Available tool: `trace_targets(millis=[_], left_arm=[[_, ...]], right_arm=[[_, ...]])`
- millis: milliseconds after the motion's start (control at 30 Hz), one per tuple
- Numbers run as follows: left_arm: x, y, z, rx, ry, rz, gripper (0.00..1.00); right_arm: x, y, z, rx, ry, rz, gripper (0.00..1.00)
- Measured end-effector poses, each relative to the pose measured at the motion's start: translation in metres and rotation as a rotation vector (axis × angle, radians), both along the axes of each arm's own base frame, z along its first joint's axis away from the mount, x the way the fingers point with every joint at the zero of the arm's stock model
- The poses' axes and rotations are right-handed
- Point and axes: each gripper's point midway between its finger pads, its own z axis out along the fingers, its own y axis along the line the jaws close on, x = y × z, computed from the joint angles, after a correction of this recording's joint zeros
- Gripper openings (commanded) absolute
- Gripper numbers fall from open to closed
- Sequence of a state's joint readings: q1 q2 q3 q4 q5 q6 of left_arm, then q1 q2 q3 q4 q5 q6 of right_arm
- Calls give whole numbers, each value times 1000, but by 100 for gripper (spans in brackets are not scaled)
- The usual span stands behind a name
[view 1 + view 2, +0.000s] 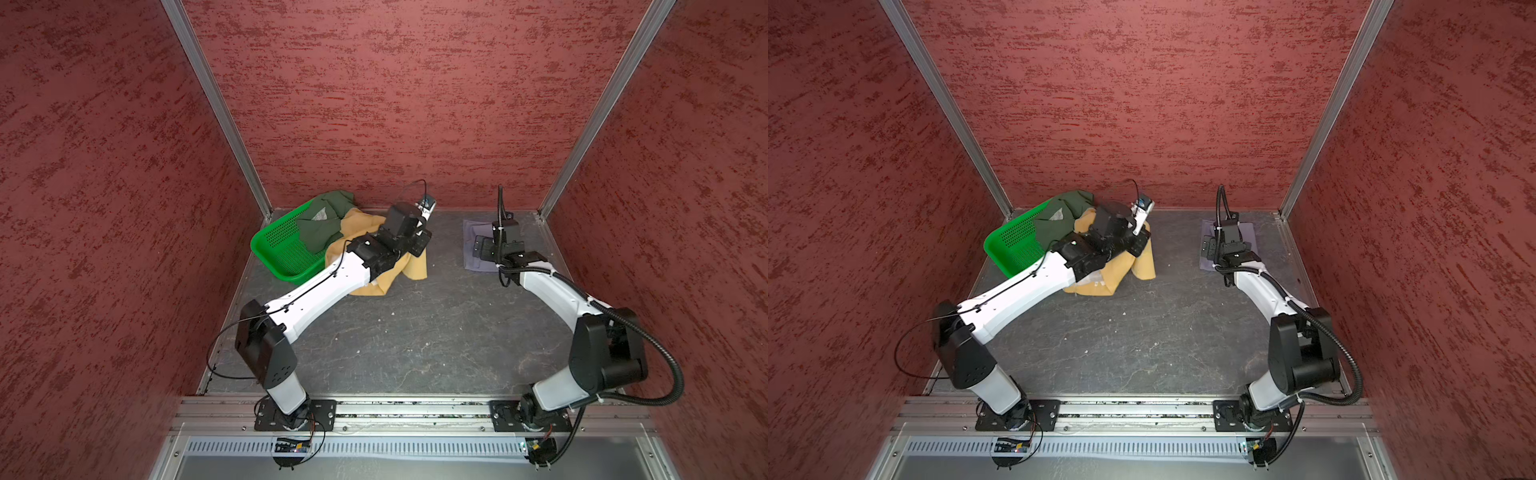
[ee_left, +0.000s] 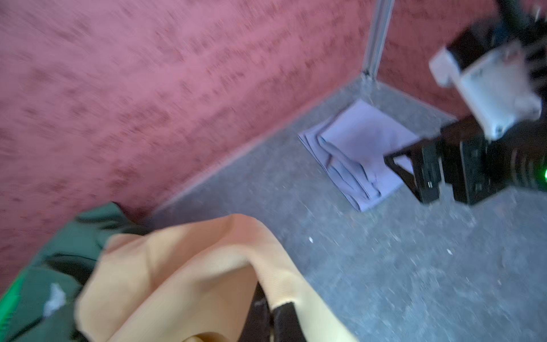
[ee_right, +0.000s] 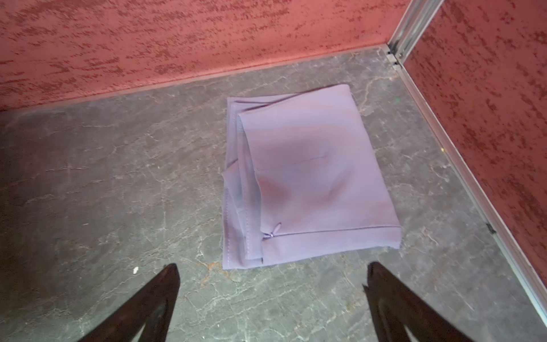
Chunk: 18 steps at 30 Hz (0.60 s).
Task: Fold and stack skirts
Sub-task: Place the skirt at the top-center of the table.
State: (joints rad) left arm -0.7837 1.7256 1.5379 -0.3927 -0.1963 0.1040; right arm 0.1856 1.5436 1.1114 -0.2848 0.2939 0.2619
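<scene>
Three skirts are in our view. The lavender-grey skirt (image 3: 310,177) lies folded flat on the bench (image 1: 415,332), near the far right corner. Our right hand (image 3: 273,264) hangs just over its near edge, opened wide and grasping nothing. Our left hand (image 2: 270,308) is clenched on the mustard-yellow skirt (image 1: 370,284), which lies crumpled, partly against the green basket (image 1: 278,245) and partly on the bench. The dark green skirt (image 1: 324,226) lies in the basket, hanging over its far rim.

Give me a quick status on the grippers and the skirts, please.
Left gripper shut on mustard skirt, unfolded. Right gripper open over near edge of folded lavender skirt. Dark green skirt heaped in basket.
</scene>
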Motion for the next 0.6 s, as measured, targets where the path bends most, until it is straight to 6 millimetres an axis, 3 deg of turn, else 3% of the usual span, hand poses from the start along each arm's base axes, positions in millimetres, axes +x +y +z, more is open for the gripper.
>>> trace_targets(millis=[100,200,233,267,300,400,533,600], left_arm=[[-16,-25,-73,29,152,-39,0],[-33,-47,-123,52,259,-66,0],[-38,-53,-134,55,281,-72,5],[-42,-59,-142,55,301,-77,18],[-47,-65,-147,50,317,-84,34],[-53,-73,-149,24,340,-85,68],[-42,-67,-135,-38,333,-41,98],[-34,-54,-121,-69,320,-9,99]], right_arm=[[-4,-3,2,-1,4,-8,99],[-10,-4,8,4,-5,-9,99],[-12,-4,10,9,-10,-8,99],[-14,-4,12,14,-17,-8,99],[-16,-4,14,17,-21,-8,99],[-22,-3,23,33,-39,0,99],[-25,0,30,52,-53,16,99],[-26,3,28,61,-46,30,99]])
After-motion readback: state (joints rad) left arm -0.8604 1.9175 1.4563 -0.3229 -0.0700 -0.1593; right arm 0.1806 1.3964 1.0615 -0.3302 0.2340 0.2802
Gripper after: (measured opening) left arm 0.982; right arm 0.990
